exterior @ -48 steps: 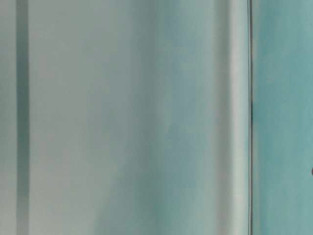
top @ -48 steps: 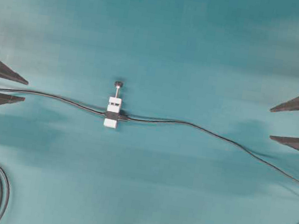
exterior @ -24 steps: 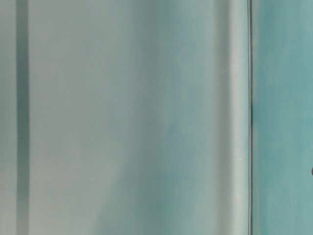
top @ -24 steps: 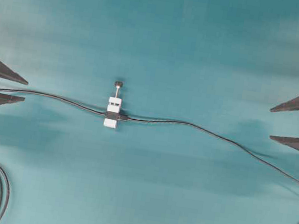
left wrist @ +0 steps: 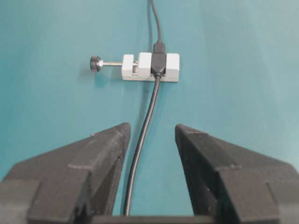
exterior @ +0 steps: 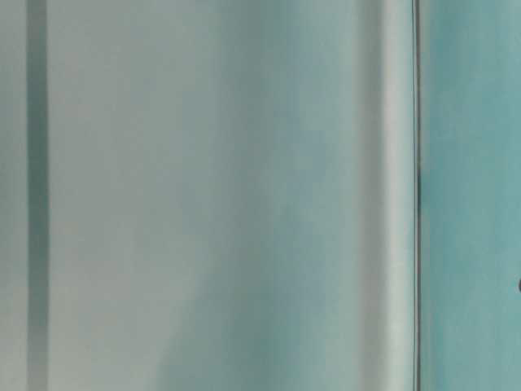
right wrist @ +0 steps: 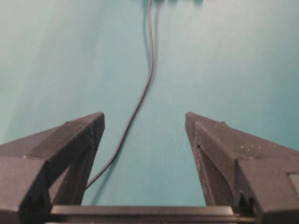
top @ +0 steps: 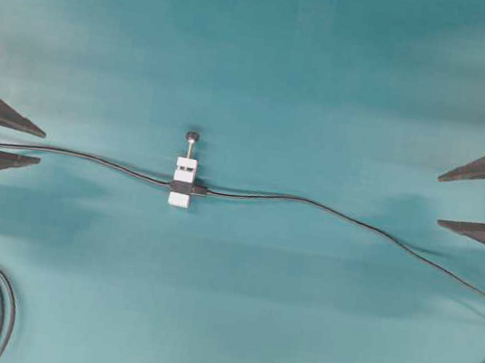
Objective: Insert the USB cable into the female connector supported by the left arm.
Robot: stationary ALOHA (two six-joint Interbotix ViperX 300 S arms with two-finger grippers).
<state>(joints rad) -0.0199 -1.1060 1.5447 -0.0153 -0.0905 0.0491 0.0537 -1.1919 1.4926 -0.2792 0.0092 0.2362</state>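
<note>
The teal table [top: 270,58] carries everything in view. The left gripper [top: 42,145] sits at the table's left edge and the right gripper [top: 439,200] at the right edge, both with jaws spread wide and holding nothing. The USB cable [top: 355,222] runs from the lower right across the table to the middle. The female connector [top: 183,189], in its white bracket [top: 185,173] with a black-knobbed screw [top: 193,136], lies on the table left of centre, well apart from both grippers. In the left wrist view the plug [left wrist: 159,48] is seated in the connector. The connector's own cable [top: 82,156] leads left and passes between the left gripper's fingers [left wrist: 88,163] without being pinched. The table-level view is blurred and shows nothing identifiable.
</note>
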